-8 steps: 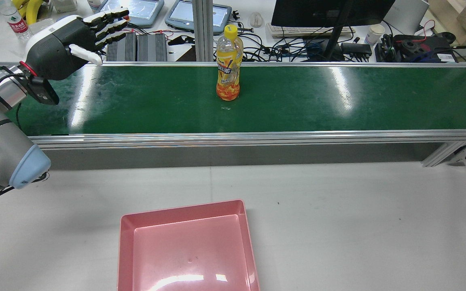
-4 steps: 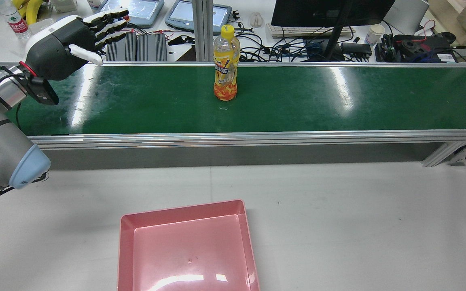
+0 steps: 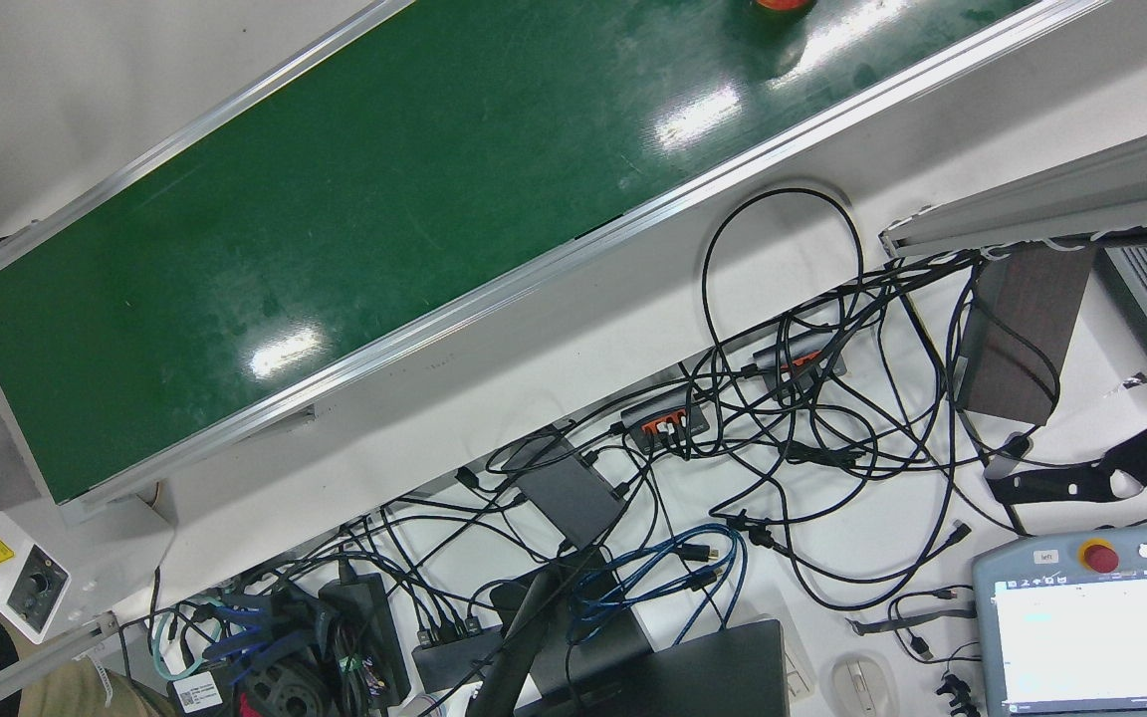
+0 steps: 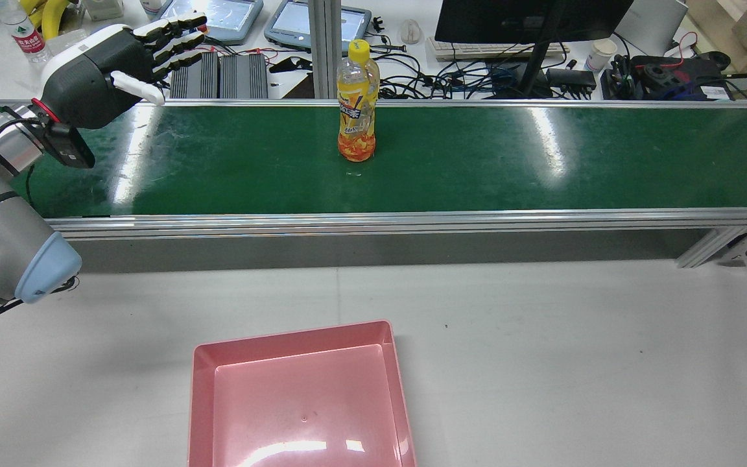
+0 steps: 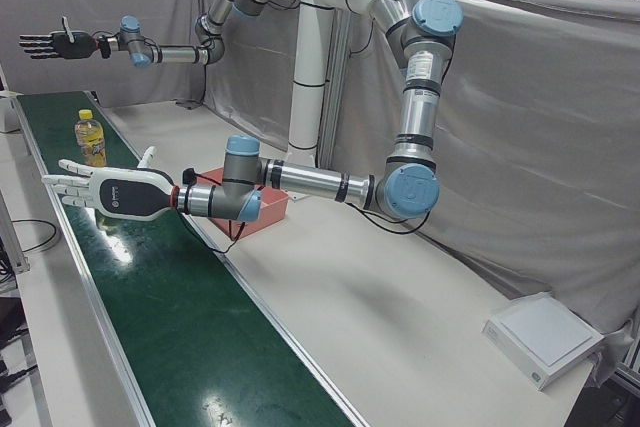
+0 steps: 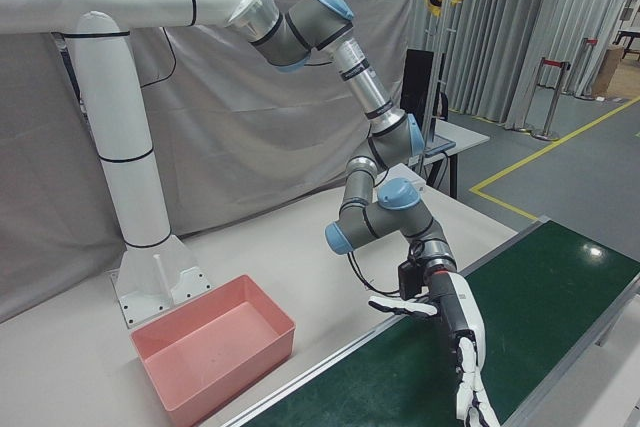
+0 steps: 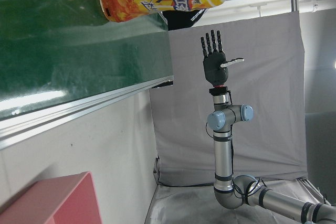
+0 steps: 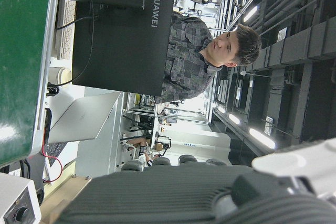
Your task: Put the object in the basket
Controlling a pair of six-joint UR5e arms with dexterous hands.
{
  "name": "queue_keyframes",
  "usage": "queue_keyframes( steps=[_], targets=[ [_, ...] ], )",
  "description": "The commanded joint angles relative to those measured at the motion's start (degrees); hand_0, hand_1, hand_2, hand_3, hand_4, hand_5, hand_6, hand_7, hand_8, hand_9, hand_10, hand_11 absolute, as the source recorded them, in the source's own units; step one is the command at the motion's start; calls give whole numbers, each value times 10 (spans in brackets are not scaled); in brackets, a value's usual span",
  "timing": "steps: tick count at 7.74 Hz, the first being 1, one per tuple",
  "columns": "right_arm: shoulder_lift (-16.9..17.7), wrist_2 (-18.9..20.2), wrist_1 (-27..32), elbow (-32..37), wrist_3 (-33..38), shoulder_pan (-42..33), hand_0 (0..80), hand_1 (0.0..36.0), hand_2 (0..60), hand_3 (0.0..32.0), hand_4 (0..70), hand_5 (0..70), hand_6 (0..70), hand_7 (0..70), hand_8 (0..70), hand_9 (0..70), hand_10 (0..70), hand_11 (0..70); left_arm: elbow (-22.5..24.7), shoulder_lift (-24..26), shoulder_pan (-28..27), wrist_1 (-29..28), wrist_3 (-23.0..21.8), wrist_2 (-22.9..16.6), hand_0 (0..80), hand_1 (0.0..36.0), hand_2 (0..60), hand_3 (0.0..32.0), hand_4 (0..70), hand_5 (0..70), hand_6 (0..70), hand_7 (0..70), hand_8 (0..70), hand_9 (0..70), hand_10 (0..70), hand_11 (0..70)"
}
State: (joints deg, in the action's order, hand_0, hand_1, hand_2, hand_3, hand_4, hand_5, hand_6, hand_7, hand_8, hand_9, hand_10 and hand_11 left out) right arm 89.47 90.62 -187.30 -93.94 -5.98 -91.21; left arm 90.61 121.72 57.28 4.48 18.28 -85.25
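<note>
Green conveyor belt (image 4: pixel 477 162) runs left-right across the far side of the counter (image 4: pixel 542 357) in rear view; pink basket (image 4: pixel 302 395) sits at the near edge, empty.

Left hand (image 4: pixel 111 68) hovers over the belt's far-left end, fingers (image 4: pixel 176 35) spread flat & apart, holding nothing. Right hand (image 5: pixel 55 44) shows in left-front view, raised high over the belt's other end, also splayed wide, empty.

Bottle (image 4: pixel 356 104) — yellow cap, orange drink — stands upright on the belt approx mid-length, toward its far edge. Long axis vertical. Lies to the right of the left hand, well apart, roughly along the way its fingers point. Basket is near-side of the bottle, slightly left.

Judgement: left hand looks nearer than right, so prob the one to take it w/ a side wrap round the body. Tall & narrow, so a knock near the cap could tip it.
</note>
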Motion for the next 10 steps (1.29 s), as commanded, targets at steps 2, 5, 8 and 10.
queue_keyframes(
  steps=[2,5,8,10],
  targets=[
    [0,0,0,1,0,0,0,0,0,0,0,0,0,0,0,0,0,0,0,0,-1,0,0,0,539,80,0,14,148,120,14,0,73,81,65,107],
    [0,0,-1,0,0,0,0,0,0,0,0,0,0,0,0,0,0,0,0,0,-1,0,0,0,541,82,0,16,152,117,14,0,72,80,62,104],
    [0,0,-1,-1,1,0,0,0,0,0,0,0,0,0,0,0,0,0,1,3,-1,-6,2,3,539,89,0,18,148,128,13,0,71,80,66,109],
    [0,0,-1,-5,1,0,0,0,0,0,0,0,0,0,0,0,0,0,8,16,-1,2,3,3,550,98,0,18,153,125,15,0,71,81,66,111]
  ],
)
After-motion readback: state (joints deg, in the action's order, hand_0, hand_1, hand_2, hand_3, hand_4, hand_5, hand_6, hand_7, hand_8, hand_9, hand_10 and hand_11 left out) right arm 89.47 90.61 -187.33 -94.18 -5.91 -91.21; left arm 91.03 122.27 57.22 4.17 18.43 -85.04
